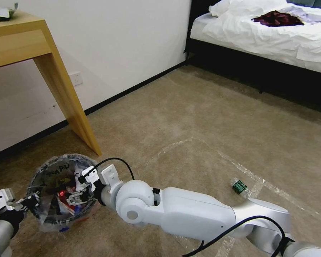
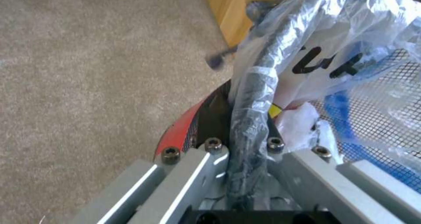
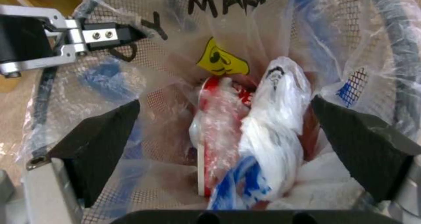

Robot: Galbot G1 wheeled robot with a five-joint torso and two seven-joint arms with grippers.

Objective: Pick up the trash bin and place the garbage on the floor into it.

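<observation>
Left claw: my fingers are clamped on the near-left rim of the trash bin; in the left wrist view the bag-wrapped rim runs straight between the jaws.
Right claw: spread wide over the bin's mouth, holding nothing; its dark pads flank the litter below without touching it.
Trash bin: one, held up off the floor near the leg of the wooden counter, mouth facing up, upright; clear liner with black writing.
Garbage in bin: red and white wrappers, white plastic; exact count cannot be told.
Garbage on floor: one green-labelled bottle, lying on its side on the carpet, well apart from the bin.
</observation>
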